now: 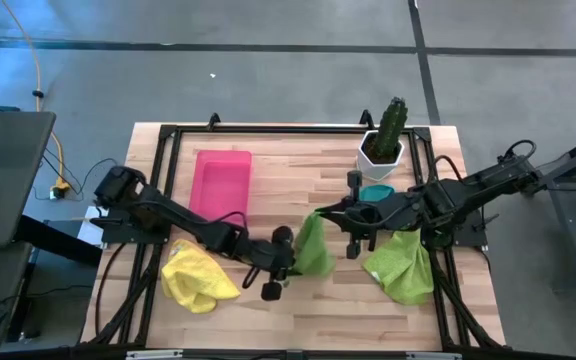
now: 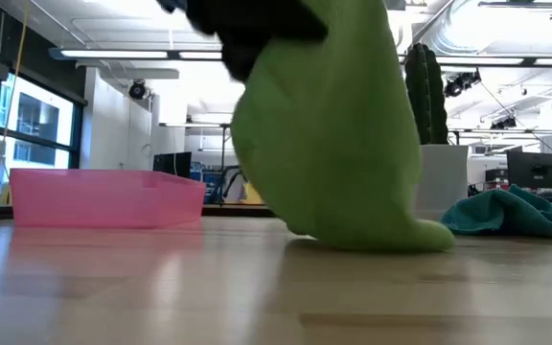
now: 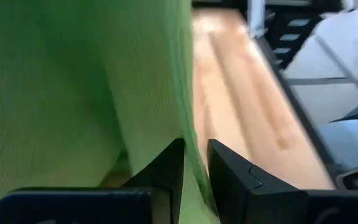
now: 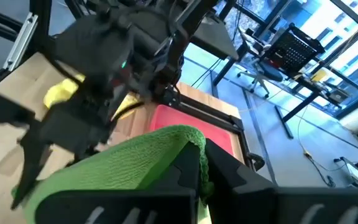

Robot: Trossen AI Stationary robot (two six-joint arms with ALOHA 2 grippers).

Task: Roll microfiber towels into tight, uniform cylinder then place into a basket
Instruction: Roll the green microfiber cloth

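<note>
Both arms reach in over the middle of the wooden table (image 1: pixel 298 310) and share one lime green towel (image 1: pixel 314 245). The left gripper (image 1: pixel 290 262) comes from the left edge, its fingers (image 3: pixel 166 169) still part open around the towel's lower edge with cloth between them. The right gripper (image 1: pixel 336 215) comes from the right, jaws clamped on the towel's upper fold. The towel hangs lifted between them, only its bottom touching the tabletop in the low view.

The larger green towel (image 1: pixel 402 265) lies crumpled under the right arm near the right edge. The teal towel (image 1: pixel 376 191) sits just in front of the white pot with a cactus (image 1: pixel 382 140). The yellow towel (image 1: pixel 198 278) lies bunched under the left arm, toward the near left corner. The pink basket (image 1: pixel 222 182) stands at the far left of the table, nothing visible inside it.

Bare wood lies along the near edge and between basket and pot. Beyond is an office with ceiling lights and windows
</note>
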